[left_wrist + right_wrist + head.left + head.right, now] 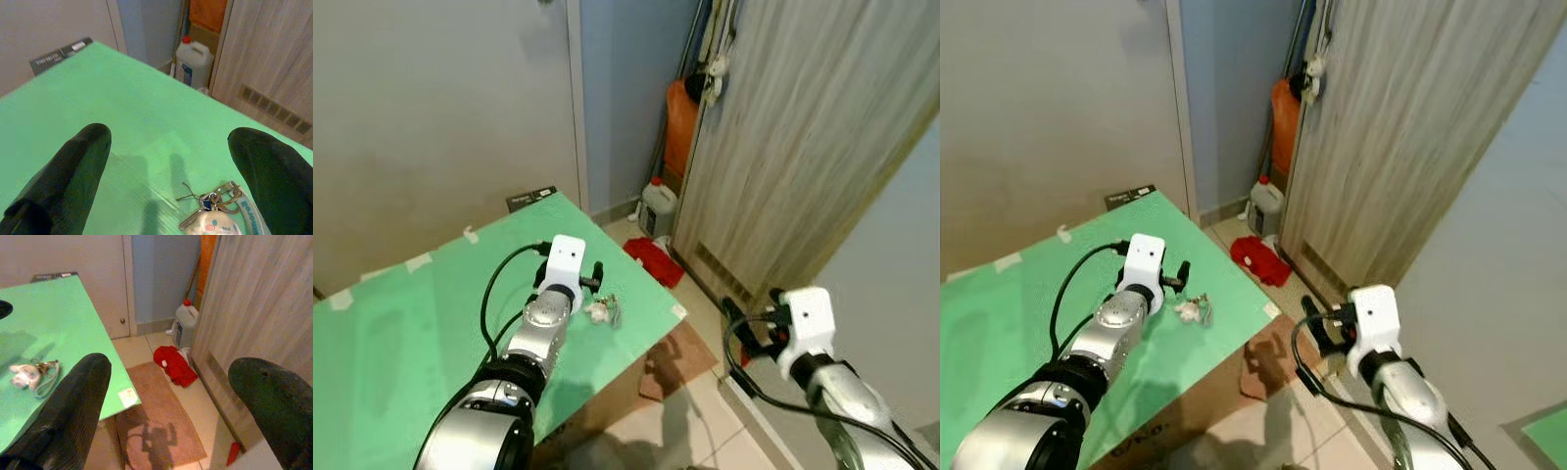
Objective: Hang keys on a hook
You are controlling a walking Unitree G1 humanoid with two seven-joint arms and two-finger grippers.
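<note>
A bunch of keys (605, 311) with a white plush charm and a pale strap lies on the green table (411, 323), close to its right edge. My left gripper (572, 282) hovers over the table just short of the keys, open, with nothing between its fingers. In the left wrist view the keys (215, 223) lie below and between the two black fingertips (73, 166). My right gripper (751, 318) hangs open beyond the table's edge, over the tiled floor, with nothing in it. From the right wrist view the keys (32, 374) lie off to the side on the table.
A wooden slatted door (803, 147) stands to the right, with a small white item (715, 69) hanging at its top edge. On the floor are a white jug (658, 208), a red cloth (653, 260) and a brown mat (680, 357). An orange object (681, 122) leans in the corner.
</note>
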